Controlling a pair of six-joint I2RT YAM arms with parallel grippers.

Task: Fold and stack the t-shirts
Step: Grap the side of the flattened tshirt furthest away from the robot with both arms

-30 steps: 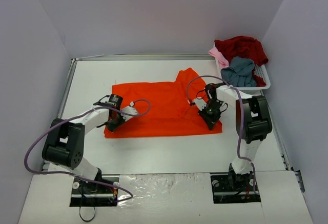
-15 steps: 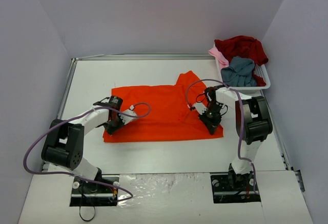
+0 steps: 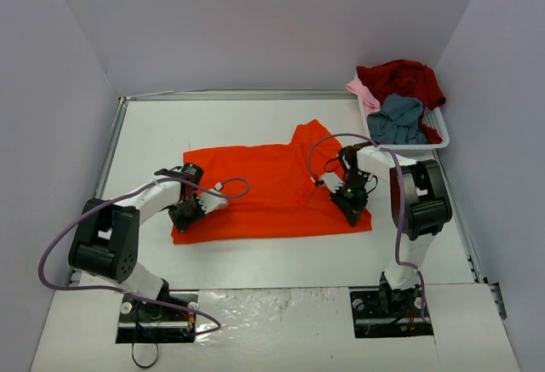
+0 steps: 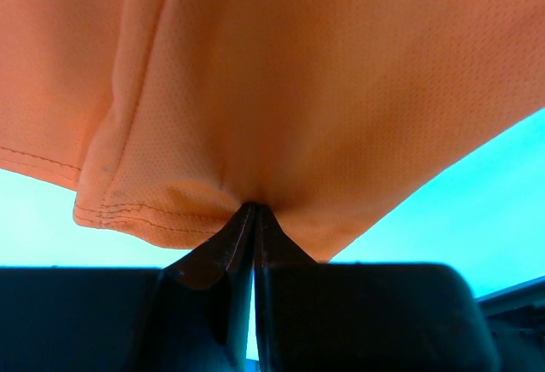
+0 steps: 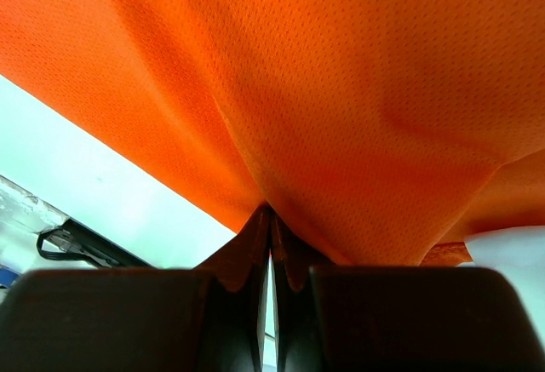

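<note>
Left gripper (image 4: 253, 216) closed tight, pinching a fold of the orange shirt (image 3: 264, 189) at its near-left corner. In the left wrist view a stitched hem hangs just left of the pinch and the cloth fans out from the fingertips. Right gripper (image 5: 271, 216) also closed tight, with orange cloth nipped between the fingers at the shirt's near-right corner. Both grippers sit low over the table (image 3: 255, 125), one at each end of the shirt's near edge.

The orange shirt is spread across the middle of the table, roughly rectangular, long side running left-right. A sleeve pokes out at the far right, toward the basket (image 3: 409, 145). The basket sits at the far-right corner, apart from the orange shirt. It holds a dark red shirt (image 3: 400, 78) at the back and a grey-blue shirt (image 3: 396, 118) in front. A pink shirt (image 3: 364, 93) hangs over its left rim.
</note>
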